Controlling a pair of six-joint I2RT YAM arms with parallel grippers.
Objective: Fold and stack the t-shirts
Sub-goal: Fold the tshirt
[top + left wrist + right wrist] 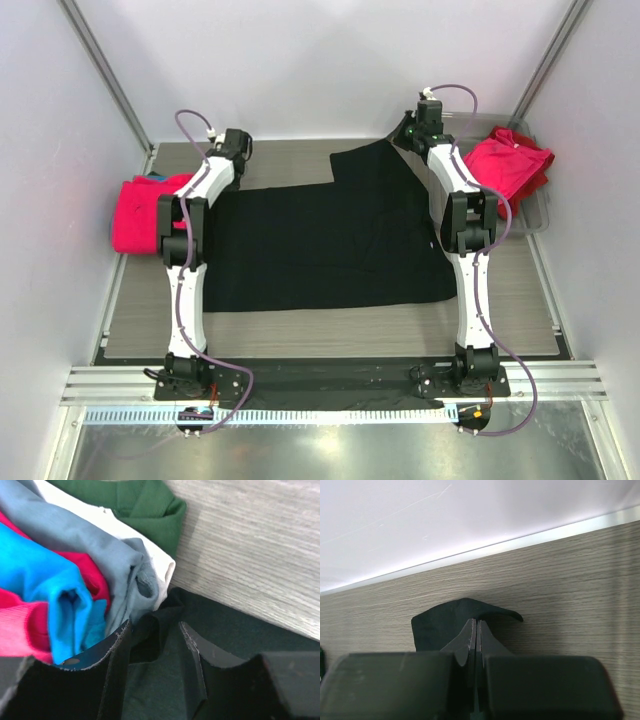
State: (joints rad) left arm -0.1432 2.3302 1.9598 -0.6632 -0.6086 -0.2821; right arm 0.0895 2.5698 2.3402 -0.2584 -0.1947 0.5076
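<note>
A large black t-shirt [330, 235] lies spread flat in the middle of the table. My left gripper [236, 146] is at its far left corner. In the left wrist view it [155, 635] is open, with a fold of the black cloth [155, 680] between its jaws. My right gripper [413, 132] is at the shirt's far right corner. In the right wrist view it [476, 623] is shut on a corner of the black cloth [437, 625]. A pink-magenta pile [135, 215] lies at the left. Teal-blue [35, 575] and red [82, 565] shirts lie beside the left jaw.
Grey [85, 540], white [162, 565] and green [145, 505] cloths lie in the left pile. Pink and red shirts [510, 165] sit in a clear tray [540, 220] at the right. Walls close the back and sides. A metal rail [330, 380] runs along the near edge.
</note>
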